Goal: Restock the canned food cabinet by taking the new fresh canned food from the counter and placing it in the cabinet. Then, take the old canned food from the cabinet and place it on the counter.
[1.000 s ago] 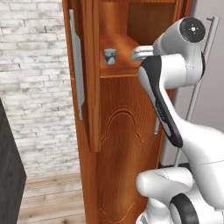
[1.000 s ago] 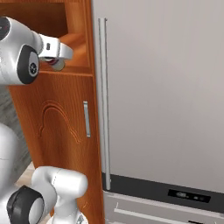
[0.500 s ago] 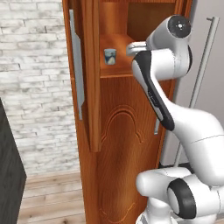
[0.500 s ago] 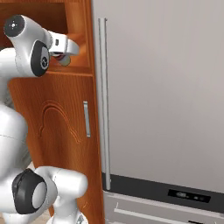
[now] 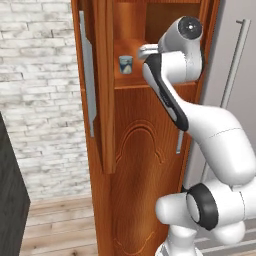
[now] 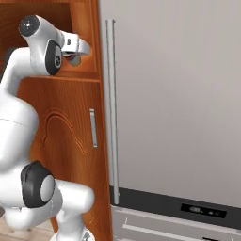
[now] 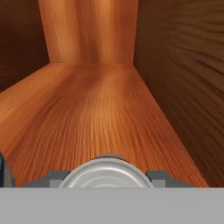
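Observation:
The canned food cabinet (image 5: 145,150) stands with its upper door (image 5: 102,85) swung open. On its wooden shelf (image 7: 100,109) the old canned food (image 5: 126,64), a short can with a blue-and-white label, stands near the front left. My gripper (image 7: 107,178) reaches into the shelf opening to the right of that can, just above the boards. It is shut on the new canned food (image 7: 107,173), whose grey metal top shows between the fingertips (image 7: 159,177). From the right, the hand (image 6: 75,46) is inside the opening. The counter is out of view.
A grey refrigerator (image 6: 179,94) with a long vertical bar handle (image 6: 111,108) stands right of the cabinet. A white brick wall (image 5: 40,75) and a dark appliance edge (image 5: 10,200) lie to the left. The shelf runs deep, with side walls close on both sides.
The arm has swung up and in toward the cabinet, carrying the held can further over the shelf. The blue-and-white can has stayed in place.

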Controlling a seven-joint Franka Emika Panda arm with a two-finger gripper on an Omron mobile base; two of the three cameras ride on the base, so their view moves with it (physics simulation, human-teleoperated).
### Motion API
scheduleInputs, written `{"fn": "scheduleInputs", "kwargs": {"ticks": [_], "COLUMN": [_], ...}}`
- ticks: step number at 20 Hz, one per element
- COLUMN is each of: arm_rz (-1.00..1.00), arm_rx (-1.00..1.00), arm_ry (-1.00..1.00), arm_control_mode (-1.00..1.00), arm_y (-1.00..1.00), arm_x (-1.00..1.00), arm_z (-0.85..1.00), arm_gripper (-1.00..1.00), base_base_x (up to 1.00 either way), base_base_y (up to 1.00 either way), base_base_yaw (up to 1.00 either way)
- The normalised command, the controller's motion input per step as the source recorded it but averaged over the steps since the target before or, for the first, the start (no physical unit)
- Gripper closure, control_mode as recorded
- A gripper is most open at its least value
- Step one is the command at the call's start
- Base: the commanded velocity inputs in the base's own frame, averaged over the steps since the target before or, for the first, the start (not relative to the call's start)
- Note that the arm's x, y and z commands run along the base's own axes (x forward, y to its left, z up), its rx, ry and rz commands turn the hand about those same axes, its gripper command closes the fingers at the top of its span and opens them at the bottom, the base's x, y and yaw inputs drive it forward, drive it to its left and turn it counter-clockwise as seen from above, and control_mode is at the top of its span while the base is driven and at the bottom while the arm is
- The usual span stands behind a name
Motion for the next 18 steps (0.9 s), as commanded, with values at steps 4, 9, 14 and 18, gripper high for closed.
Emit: {"fn": "scheduleInputs", "kwargs": {"ticks": [4, 9, 14, 18], "arm_rz": [0.0, 0.0, 0.0, 0.0], "arm_rx": [0.0, 0.0, -0.04, -0.02], "arm_ry": [0.0, 0.03, 0.03, -0.01], "arm_control_mode": [-1.0, -1.0, -1.0, -1.0], "arm_y": [0.03, 0.01, 0.0, 0.0], "arm_x": [0.6, 0.44, 0.36, 0.32], "arm_z": [-0.07, -0.23, -0.29, -0.06], "arm_gripper": [1.0, 1.0, -1.0, -1.0], "base_base_x": [0.0, 0.0, 0.0, 0.0], "base_base_y": [0.0, 0.0, 0.0, 0.0], "base_base_yaw": [0.0, 0.0, 0.0, 0.0]}}
